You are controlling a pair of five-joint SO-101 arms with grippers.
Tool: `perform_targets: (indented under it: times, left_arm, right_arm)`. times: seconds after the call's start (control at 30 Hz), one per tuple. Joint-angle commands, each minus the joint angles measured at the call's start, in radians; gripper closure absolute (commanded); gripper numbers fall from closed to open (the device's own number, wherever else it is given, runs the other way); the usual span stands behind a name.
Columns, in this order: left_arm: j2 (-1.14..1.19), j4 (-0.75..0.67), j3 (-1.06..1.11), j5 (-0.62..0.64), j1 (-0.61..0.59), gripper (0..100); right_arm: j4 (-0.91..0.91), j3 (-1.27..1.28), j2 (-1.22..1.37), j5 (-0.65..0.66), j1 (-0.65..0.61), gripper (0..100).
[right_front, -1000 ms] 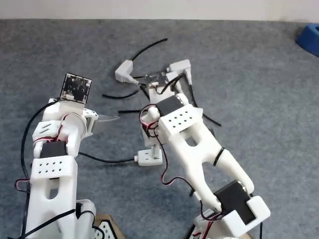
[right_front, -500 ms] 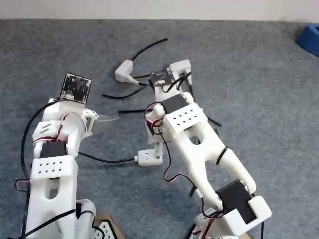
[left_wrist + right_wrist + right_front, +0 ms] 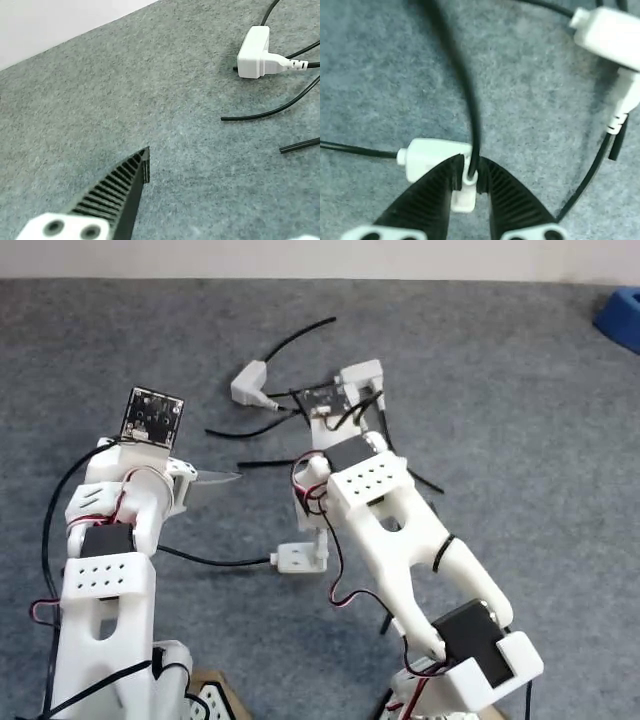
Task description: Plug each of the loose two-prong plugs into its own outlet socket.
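Right hand (image 3: pixel 471 163) pinches narrowly on the white plug (image 3: pixel 431 154), black cord (image 3: pixel 464 100) between its fingers.

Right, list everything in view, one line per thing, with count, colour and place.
White plastic plug blocks: three, white; two far beside the right arm wrist, one nearer, between the arms.
Small white plug on a black cord: one, white; held in the right gripper.
Black cords: several, black; strewn around the plugs.
Blue object: one, blue; far right corner.
Grey carpet: one, grey; under everything.
Tan board corner: one, tan; by the left arm base.
Left gripper: one, white and black; open over bare carpet.
Right gripper: one, same colours; shut on the small plug.
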Motion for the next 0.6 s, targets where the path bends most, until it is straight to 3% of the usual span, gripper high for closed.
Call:
perform_targets:
  times: [0.0, 0.2, 0.57]
  left_arm:
    - [-0.016, -0.014, -0.024, -0.021, -0.007, 44]
    - [-0.016, -0.014, -0.018, -0.044, -0.005, 44]
    - [-0.022, -0.021, 0.013, -0.046, -0.007, 44]
  right_arm:
    - [-0.036, 0.024, -0.021, 0.006, 0.005, 99.2]
    - [-0.028, 0.007, -0.042, 0.006, 0.007, 99.2]
    - [0.008, -0.021, -0.323, 0.040, 0.039, 99.2]
